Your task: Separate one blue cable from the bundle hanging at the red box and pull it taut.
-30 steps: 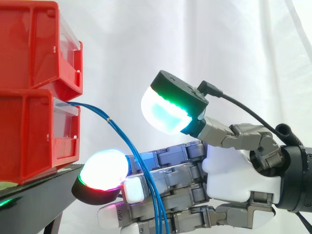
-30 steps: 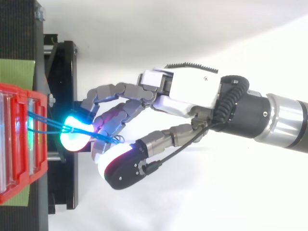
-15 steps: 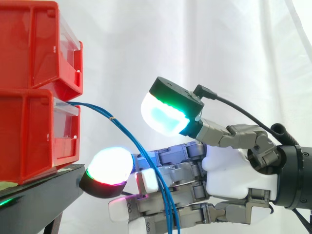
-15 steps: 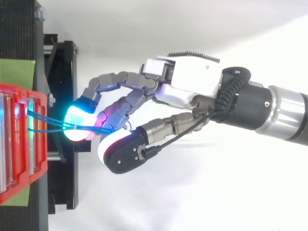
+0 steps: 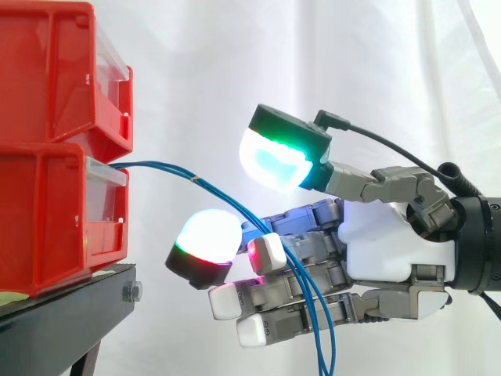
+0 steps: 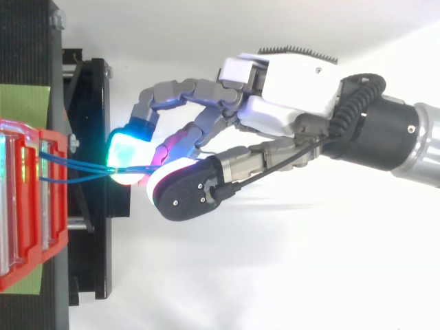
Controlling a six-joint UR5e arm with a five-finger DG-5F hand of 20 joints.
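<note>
The hand (image 5: pixel 391 251) reaches in from the right of the frame, half closed, with its fingers loosely bent toward the left. The blue cables (image 5: pixel 227 196) are threaded between those fingers: they slip behind one white fingertip (image 5: pixel 266 252) and then hang down in front of the lower fingers to the bottom edge. The thumb (image 5: pixel 278 157), glowing green and white, is lifted well clear above them. From above, two strands leave the box a little apart and meet at a cyan-lit fingertip (image 6: pixel 127 155). The cables come out of the lower red box (image 5: pixel 47 219) at mid left, arching gently across the gap. A second red box (image 5: pixel 55 70) sits on top of it, both on the black stand (image 5: pixel 63 321) at lower left.
</note>
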